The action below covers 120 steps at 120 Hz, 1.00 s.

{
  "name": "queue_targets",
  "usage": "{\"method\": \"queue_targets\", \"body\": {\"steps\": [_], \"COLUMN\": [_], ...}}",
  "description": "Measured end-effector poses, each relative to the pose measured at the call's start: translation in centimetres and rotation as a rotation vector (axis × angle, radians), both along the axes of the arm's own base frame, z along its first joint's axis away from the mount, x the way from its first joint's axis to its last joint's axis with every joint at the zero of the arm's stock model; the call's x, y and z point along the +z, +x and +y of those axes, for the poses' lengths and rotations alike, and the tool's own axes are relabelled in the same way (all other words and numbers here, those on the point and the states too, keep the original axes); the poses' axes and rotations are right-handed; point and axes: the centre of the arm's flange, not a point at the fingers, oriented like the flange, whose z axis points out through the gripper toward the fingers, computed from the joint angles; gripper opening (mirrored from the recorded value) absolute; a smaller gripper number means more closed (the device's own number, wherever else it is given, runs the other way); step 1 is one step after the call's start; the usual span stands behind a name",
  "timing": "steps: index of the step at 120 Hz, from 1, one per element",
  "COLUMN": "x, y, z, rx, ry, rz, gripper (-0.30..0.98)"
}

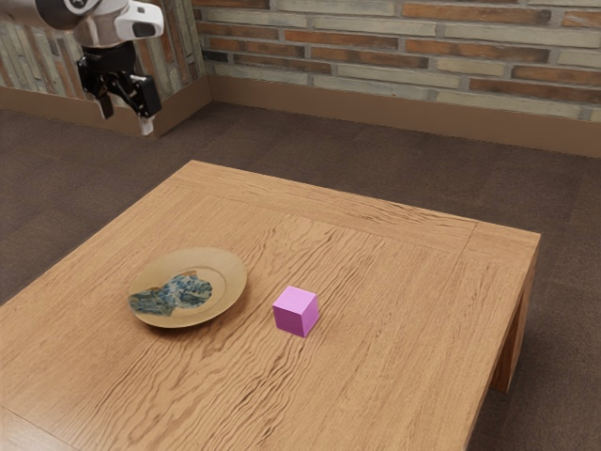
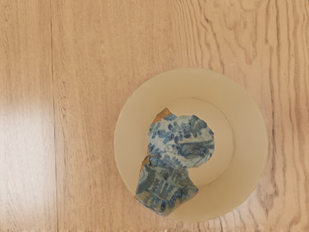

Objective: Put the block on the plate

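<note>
Across the exterior view, a rust-and-grey brick wall (image 1: 432,47) is backing a dark floor (image 1: 394,160), and a square-edged table (image 1: 394,282) with wavy wood grain is standing below. At that view's ten o'clock, the black gripper (image 1: 126,116) is hanging released, fingers standing apart. Toward eight o'clock, a round tan plate (image 1: 236,273) is showing ragged blue floral patches. Between its three and four o'clock, the smooth pink cube (image 1: 296,312) is resting on wood, apart.

Table (image 1: 404,329), floor (image 1: 310,155), brick wall (image 1: 385,56).
</note>
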Motion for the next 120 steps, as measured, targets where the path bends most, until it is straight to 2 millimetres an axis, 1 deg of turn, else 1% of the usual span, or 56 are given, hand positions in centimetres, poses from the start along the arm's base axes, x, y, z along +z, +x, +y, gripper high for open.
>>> {"method": "queue_targets", "body": {"steps": [13, 19, 24, 30, 36, 44, 50, 60, 70, 76, 81, 97, 120], "x": [-0.2, -0.9, -1.8, -3.8, -5.9, -9.6, -11.9, -16.1, -19.0, -20.5, -21.3, -23.6, -27.0], "y": [-0.2, 0.0, 0.3, 0.6, 1.0, 1.2, 1.0, 0.5, 0.1, -0.1, 0.0, 0.6, 1.5], "z": [0.1, -0.1, -0.7, -2.2, -4.5, -7.6, -9.4, -11.3, -12.3, -12.8, -13.5, -16.4, -18.9], "rx": [-0.001, -0.002, -0.011, -0.03, -0.059, -0.098, -0.115, -0.12, -0.108, -0.099, -0.096, -0.105, -0.097], "ry": [-0.007, -0.018, -0.024, -0.032, -0.041, -0.055, -0.063, -0.083, -0.1, -0.108, -0.112, -0.116, -0.114], "rz": [0.016, 0.023, 0.03, 0.051, 0.071, 0.103, 0.119, 0.137, 0.13, 0.121, 0.111, 0.094, 0.097], "gripper": [0.69, 0.69, 0.69, 0.69, 0.69, 0.69, 0.69, 0.69, 0.69, 0.69, 0.69, 0.69, 0.69]}}
